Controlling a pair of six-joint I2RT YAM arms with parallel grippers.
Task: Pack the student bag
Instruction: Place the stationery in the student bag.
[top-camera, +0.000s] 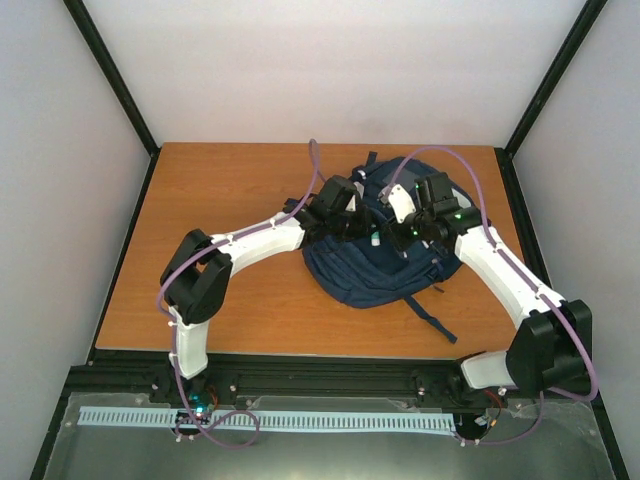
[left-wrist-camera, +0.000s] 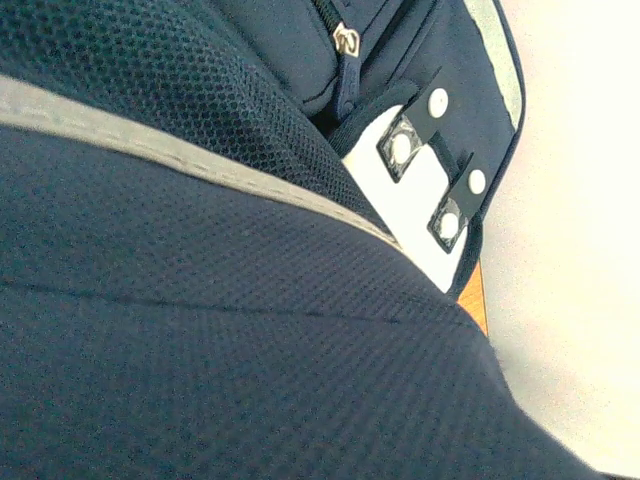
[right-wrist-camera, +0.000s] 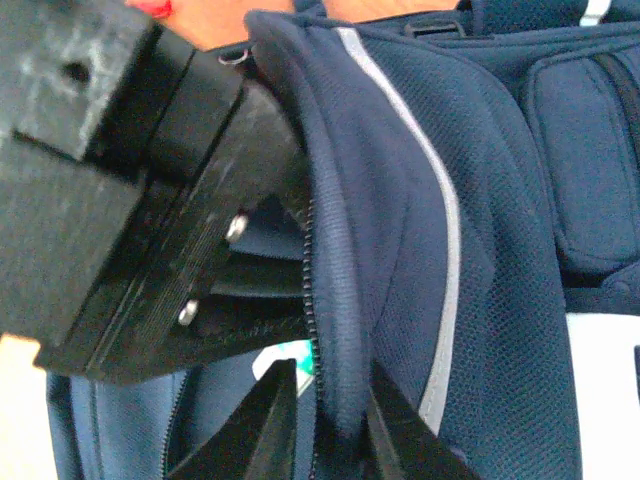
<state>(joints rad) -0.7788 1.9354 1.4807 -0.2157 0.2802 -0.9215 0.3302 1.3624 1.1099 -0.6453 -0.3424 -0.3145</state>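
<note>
The student bag (top-camera: 372, 262), navy blue with thin pale stripes, lies on the right half of the table. My left gripper (top-camera: 345, 222) is at its left upper edge. Navy mesh fabric (left-wrist-camera: 250, 330) fills the left wrist view and hides those fingers, which appear to pinch the raised flap. My right gripper (right-wrist-camera: 330, 385) straddles the zip edge of the same flap (right-wrist-camera: 345, 300), one fingertip on each side, shut on the fabric. Below the lifted flap the bag's mouth gapes, and something white and green (right-wrist-camera: 290, 355) shows inside. From above, my right gripper (top-camera: 405, 232) is over the bag's middle.
The orange-brown table (top-camera: 230, 190) has black frame posts at its corners and white walls around it. A dark strap (top-camera: 430, 315) trails from the bag toward the front right. A white patch with black snap tabs (left-wrist-camera: 410, 200) and a zip pull (left-wrist-camera: 346, 42) lie on the bag's front pocket.
</note>
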